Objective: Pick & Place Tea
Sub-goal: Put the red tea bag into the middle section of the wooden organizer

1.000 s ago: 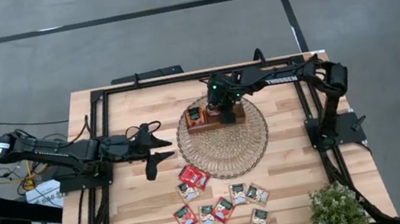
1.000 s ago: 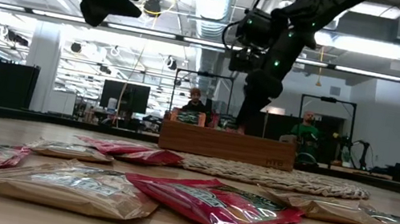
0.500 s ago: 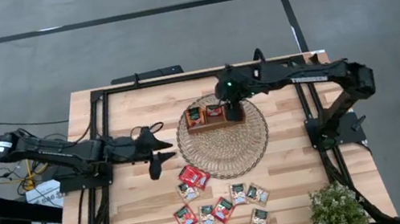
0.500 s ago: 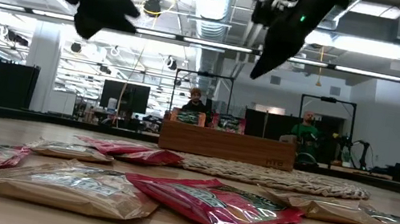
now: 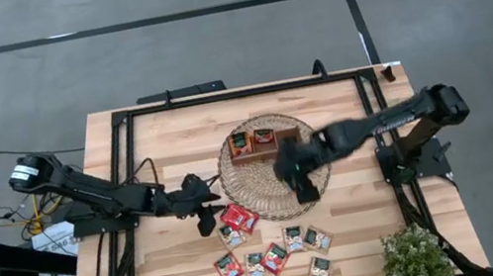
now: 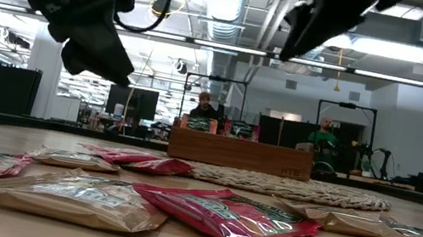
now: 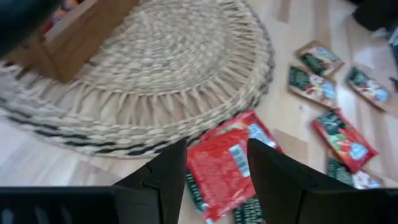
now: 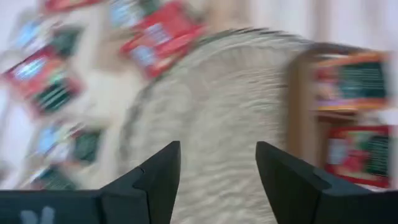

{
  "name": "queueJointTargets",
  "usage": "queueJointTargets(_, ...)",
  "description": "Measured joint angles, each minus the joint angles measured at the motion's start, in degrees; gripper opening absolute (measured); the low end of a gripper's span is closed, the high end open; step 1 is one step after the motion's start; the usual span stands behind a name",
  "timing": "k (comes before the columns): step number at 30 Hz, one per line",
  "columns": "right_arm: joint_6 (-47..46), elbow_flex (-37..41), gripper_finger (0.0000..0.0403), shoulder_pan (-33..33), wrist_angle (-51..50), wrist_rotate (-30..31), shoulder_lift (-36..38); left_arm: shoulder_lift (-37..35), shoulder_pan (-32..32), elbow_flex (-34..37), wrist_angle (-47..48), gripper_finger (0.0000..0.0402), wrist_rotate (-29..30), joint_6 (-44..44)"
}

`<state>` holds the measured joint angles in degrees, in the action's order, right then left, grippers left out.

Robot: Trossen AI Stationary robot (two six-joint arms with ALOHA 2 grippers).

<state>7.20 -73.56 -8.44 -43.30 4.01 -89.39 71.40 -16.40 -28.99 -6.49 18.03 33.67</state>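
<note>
Left gripper (image 5: 205,211): positioned low over the table (image 5: 157,143), just beside the left edge of the round wicker mat (image 5: 276,175); fingers apart, nothing between them. In the left wrist view, fingers (image 7: 166,177) framing a red-orange sachet (image 7: 219,165) lying at the mat's rim (image 7: 161,93), not touching it.

Loose tea sachets (image 5: 270,246): scattered flat on the table in front of the mat, red-orange and pale green-beige mixed, some overlapping. Nearest red pair (image 5: 238,219) just beside the left gripper. In the low view, same sachets (image 6: 221,213) lying flat in the foreground.

Wooden tray (image 5: 265,143): resting on the far part of the mat. Two sachets in the tray (image 5: 253,140), standing in the left and middle compartments; right compartment contents not discernible. Tray (image 6: 240,153) visible in the low view on the mat (image 6: 295,187).

Right gripper (image 5: 302,182): above the mat's right half, in front of the tray, clear of both; fingers about half open and empty. In the right wrist view, fingers (image 8: 160,171) over the weave (image 8: 211,118), tray (image 8: 348,118) to one side.

Potted plant (image 5: 415,257): at the table's near right corner.
</note>
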Motion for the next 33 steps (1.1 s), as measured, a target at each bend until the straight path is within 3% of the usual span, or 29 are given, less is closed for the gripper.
queueJointTargets(6,-3.07,-0.17,0.0185,-9.14,5.09,0.60,-5.12,0.08,-2.90,0.02,-2.11,0.0160,-3.86,2.46)
queueJointTargets(12,-5.97,-0.07,0.0165,-12.78,4.02,4.75,-7.56,0.08,-9.40,0.02,-1.01,0.0160,-8.49,15.64)
queueJointTargets(17,-8.17,-0.17,0.0155,-12.97,2.54,5.15,-6.90,0.08,-16.94,-0.47,1.31,0.0160,-6.32,27.70)
queueJointTargets(23,-9.71,-0.23,0.0154,-12.93,1.65,5.15,-6.08,4.18,-23.99,-11.64,19.31,0.0160,3.49,34.18)
queueJointTargets(30,-11.39,-0.17,0.0161,-13.31,1.46,5.20,-6.16,17.85,-24.95,-30.88,46.55,0.0160,2.92,36.42)
queueJointTargets(33,-12.26,-0.17,0.0162,-14.03,1.32,5.18,-6.14,22.90,-24.83,-35.78,50.99,0.0160,1.78,38.48)
